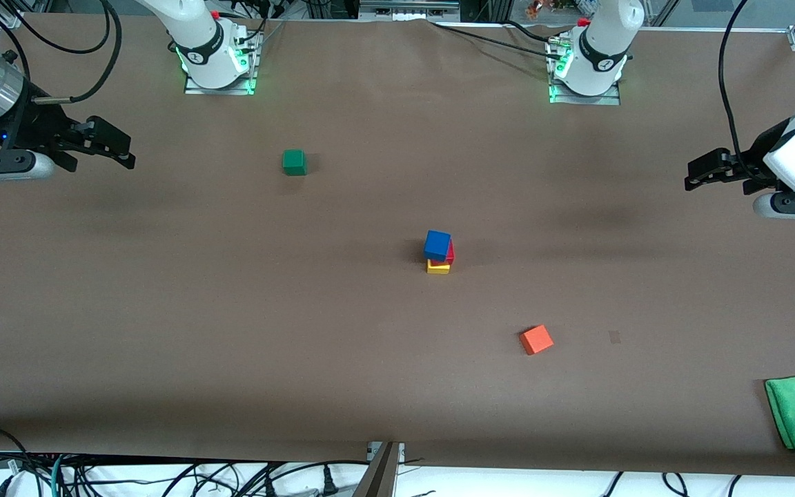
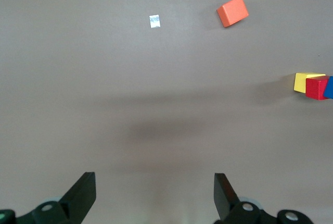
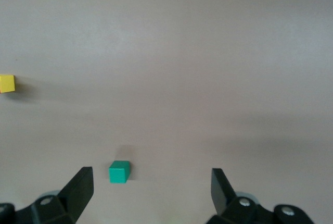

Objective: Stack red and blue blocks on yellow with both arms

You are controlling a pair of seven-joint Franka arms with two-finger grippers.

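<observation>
— Where do we stand with the stack?

— We see the blue block on top of the red block, and red sits on the yellow block, near the middle of the table. All three touch in one column, though blue looks set a little askew, overhanging toward the right arm's end. We judge the stacking done.

— And our grippers?

— Both are up and away from it. Our left gripper hangs over the left arm's end of the table, fingers spread wide and holding nothing. Our right gripper hangs over the right arm's end, also spread and empty.

— If the tower needs a nudge, which of us goes?

— The stack lies between us, well apart from both. It sits somewhat closer to the left arm's end, so we judge the left arm has the shorter reach. From the left wrist view the column shows at the edge, off to one side of the open fingers, not between them, so we would have to swing toward the centre first.

— Anything in the way?

— The orange-red cube lies nearer the front camera than the stack, toward the left arm's end. The green cube lies farther from it, toward the right arm's end. Neither touches the stack.
</observation>
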